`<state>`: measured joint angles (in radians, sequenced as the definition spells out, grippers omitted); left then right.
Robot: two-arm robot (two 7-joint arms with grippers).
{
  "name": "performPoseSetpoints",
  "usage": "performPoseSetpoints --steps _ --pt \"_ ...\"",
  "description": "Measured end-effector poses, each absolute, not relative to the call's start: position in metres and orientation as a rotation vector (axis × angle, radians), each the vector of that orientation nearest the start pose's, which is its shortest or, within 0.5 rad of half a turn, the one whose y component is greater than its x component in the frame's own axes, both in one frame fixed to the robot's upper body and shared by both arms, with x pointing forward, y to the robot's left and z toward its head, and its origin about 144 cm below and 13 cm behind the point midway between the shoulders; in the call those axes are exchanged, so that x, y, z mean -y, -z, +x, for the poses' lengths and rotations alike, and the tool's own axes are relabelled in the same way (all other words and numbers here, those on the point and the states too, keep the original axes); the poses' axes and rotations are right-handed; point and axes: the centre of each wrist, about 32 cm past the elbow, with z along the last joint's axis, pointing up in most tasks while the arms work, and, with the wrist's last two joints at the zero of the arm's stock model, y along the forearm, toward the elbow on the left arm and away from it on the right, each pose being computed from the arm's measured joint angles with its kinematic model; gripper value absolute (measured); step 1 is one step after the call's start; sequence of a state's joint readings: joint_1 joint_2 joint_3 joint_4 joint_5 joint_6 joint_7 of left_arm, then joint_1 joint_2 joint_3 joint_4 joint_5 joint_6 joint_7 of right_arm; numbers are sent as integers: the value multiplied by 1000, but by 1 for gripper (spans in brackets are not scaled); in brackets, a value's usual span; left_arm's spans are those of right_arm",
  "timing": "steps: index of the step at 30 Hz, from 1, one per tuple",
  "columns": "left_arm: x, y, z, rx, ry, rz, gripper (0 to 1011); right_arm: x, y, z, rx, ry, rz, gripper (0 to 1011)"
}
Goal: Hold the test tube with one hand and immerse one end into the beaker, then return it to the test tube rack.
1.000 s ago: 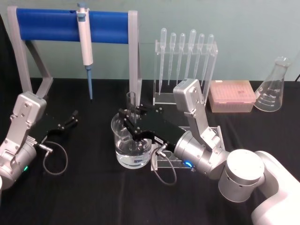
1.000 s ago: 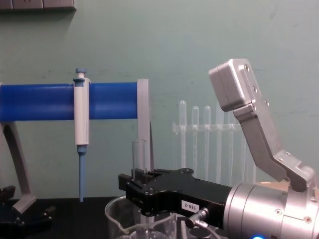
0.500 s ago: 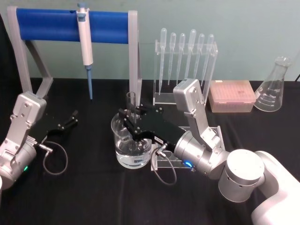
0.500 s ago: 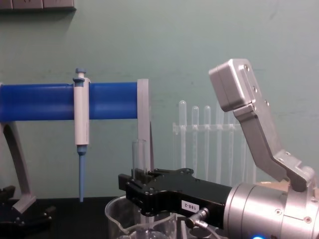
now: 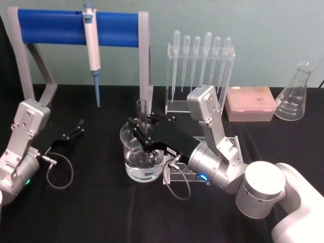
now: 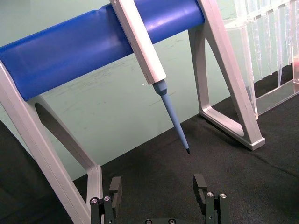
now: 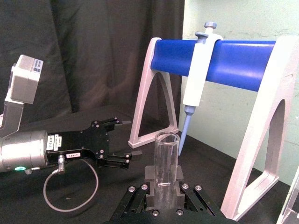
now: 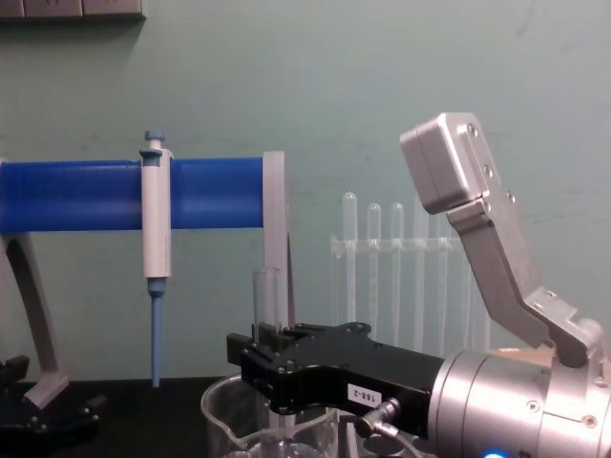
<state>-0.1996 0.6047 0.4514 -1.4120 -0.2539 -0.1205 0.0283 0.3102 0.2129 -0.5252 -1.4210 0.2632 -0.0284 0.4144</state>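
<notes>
My right gripper (image 5: 143,126) is shut on the clear test tube (image 5: 142,112), holding it upright over the glass beaker (image 5: 142,152). The tube's lower end reaches down inside the beaker, which holds some clear liquid. In the chest view the tube (image 8: 265,294) rises above the black gripper (image 8: 263,351), with the beaker's rim (image 8: 221,401) below. The right wrist view shows the tube's body clamped between the fingers (image 7: 148,178). My left gripper (image 5: 76,129) rests open near the table's left side, its fingers (image 6: 115,191) apart and holding nothing.
A blue-barred stand (image 5: 76,28) with a white-and-blue pipettor (image 5: 92,48) hanging from it spans the back left. A clear rack of pipettes (image 5: 200,68) stands behind the beaker. A pink tip box (image 5: 250,104) and a conical flask (image 5: 296,93) sit at the back right.
</notes>
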Motion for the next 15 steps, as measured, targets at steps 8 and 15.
performPoseSetpoints --steps 8,15 --pt "-310 -1140 489 285 -1248 305 1000 142 -1172 511 88 686 -12 228" --pt "-310 -1140 489 285 -1248 304 1000 142 -1172 511 88 686 -12 228"
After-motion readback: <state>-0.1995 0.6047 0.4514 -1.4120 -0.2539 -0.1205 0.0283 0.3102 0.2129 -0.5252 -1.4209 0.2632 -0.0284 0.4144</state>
